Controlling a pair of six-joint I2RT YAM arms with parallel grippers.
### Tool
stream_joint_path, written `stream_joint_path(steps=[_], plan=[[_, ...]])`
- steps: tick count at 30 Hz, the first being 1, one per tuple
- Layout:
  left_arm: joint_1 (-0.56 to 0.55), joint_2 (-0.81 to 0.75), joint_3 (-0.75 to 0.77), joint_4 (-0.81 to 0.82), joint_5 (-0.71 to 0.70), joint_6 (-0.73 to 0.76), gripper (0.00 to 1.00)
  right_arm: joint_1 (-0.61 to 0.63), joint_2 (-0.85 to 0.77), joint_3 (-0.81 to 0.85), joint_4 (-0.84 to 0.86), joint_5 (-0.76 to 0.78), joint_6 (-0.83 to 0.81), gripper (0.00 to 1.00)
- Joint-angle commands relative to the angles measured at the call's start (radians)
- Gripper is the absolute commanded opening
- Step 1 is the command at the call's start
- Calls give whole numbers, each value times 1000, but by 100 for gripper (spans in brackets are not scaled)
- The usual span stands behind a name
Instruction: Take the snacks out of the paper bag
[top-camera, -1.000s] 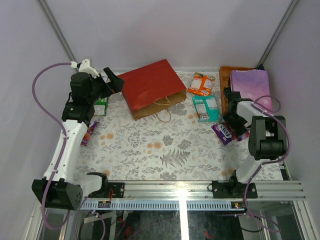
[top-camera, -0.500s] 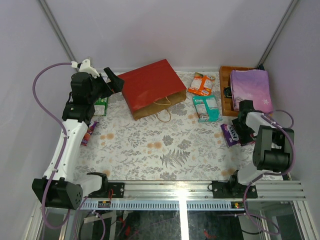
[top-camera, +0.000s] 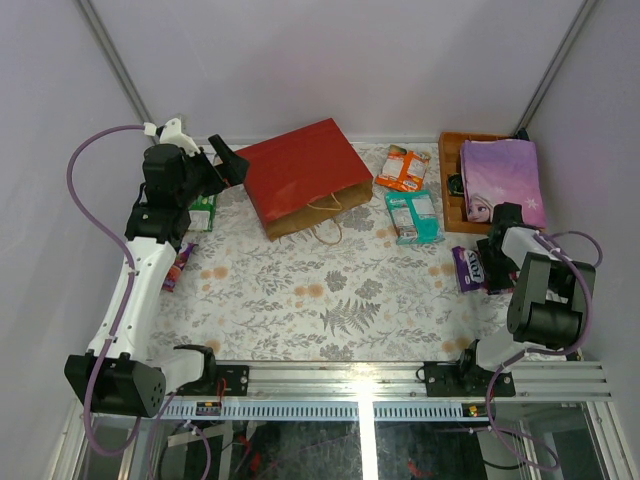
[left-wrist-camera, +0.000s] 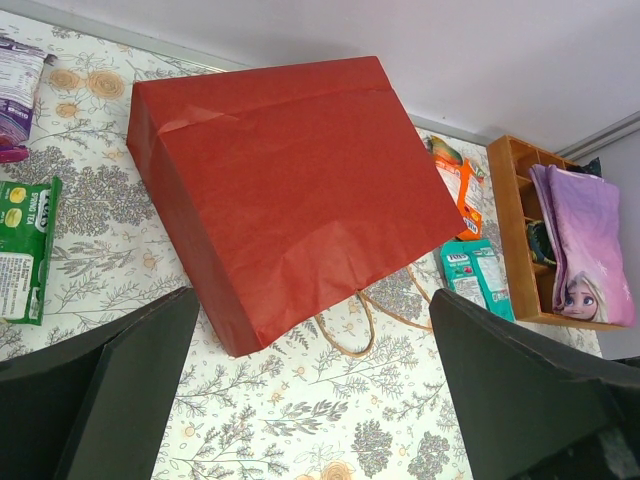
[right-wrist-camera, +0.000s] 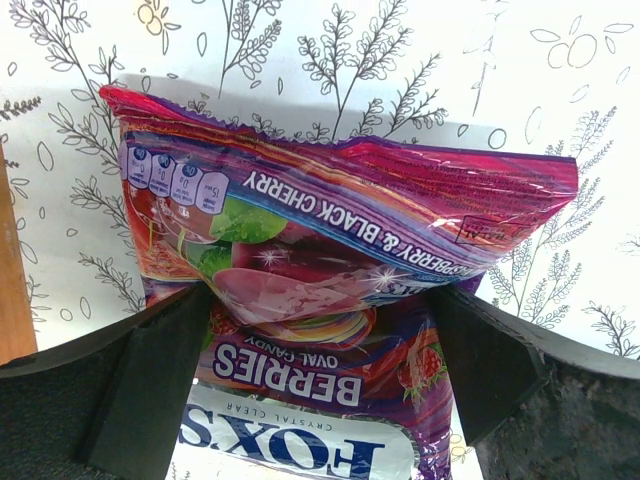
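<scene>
The red paper bag (top-camera: 300, 172) (left-wrist-camera: 290, 190) lies on its side at the back, its mouth and cord handles toward the arms. My left gripper (top-camera: 228, 163) (left-wrist-camera: 312, 305) hovers open at its left end, with nothing between the fingers. Snacks lie around on the cloth: an orange packet (top-camera: 402, 168), a teal one (top-camera: 413, 216), a green one (top-camera: 203, 212) and a small pink one (top-camera: 178, 266). At the right, my right gripper (top-camera: 482, 262) (right-wrist-camera: 320, 300) stands open astride a purple candy packet (top-camera: 466, 268) (right-wrist-camera: 340, 210), which lies crumpled on the table and runs under both fingers.
An orange wooden tray (top-camera: 452, 190) at the back right holds a flat purple princess item (top-camera: 503, 180). Grey walls close in the back and both sides. A metal rail (top-camera: 360, 385) runs along the near edge.
My right gripper has swung right and nearer to the table's right edge, and the purple packet has slid that way between its fingers. The left arm and the bag have not moved.
</scene>
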Motion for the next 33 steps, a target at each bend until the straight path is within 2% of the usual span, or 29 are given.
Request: stream_joint_path(steps=[1,13,18,24,28,33], plan=[[-6,7,36,30,21,14,100,-20,78,-82,6,-48,132,99],[-6,18,40,31,23,14,100,-19,39,-18,9,-73,187,99],[-7,20,40,31,23,13,100,-18,-99,-40,-6,-105,160,99],[-6,21,36,45,66,12,100,10,-357,-90,-23,-136,133,100],[-7,14,32,67,118,8,100,127,-518,-86,-65,-44,178,100],[-8,8,24,97,192,-6,100,367,-512,-26,-103,66,222,99]])
